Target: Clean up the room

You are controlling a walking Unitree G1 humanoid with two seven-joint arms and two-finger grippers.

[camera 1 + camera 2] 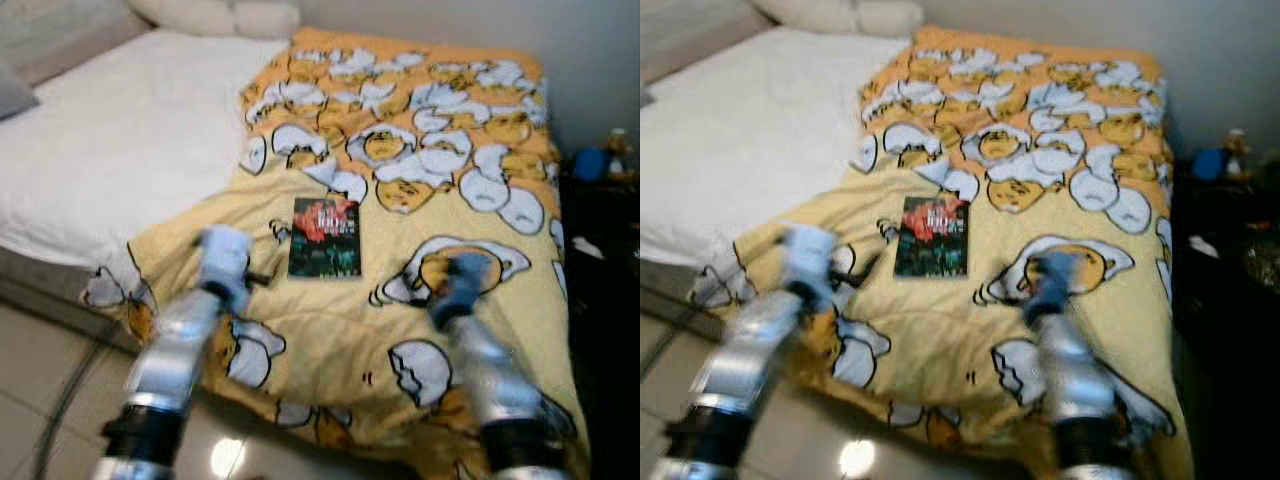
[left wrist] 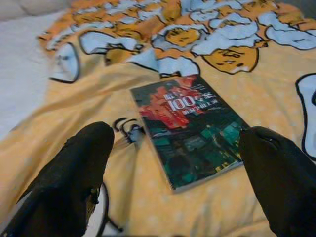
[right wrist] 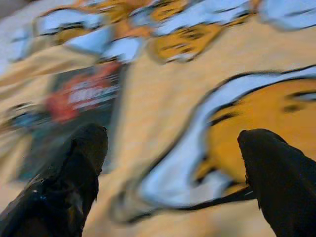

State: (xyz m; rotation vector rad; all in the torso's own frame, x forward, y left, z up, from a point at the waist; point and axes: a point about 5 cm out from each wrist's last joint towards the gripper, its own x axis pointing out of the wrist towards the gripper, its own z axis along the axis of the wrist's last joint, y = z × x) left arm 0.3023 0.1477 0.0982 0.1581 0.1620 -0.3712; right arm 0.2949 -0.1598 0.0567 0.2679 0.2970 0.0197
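Yellow egg-print blanket (image 1: 330, 330) is carrying the dark book (image 1: 324, 238), long axis running away from me. I'm seeing my left gripper (image 2: 173, 168) spread wide and empty just short of it, nearer than my equally spread, empty right gripper (image 3: 173, 168).

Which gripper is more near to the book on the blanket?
Left. The left gripper hovers just beside the book; the right gripper hangs farther off, over the blanket.

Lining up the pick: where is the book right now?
The book lies flat on the yellow egg-print blanket near the foot of the bed, slightly left of centre in the head views, just ahead of the open left tool.
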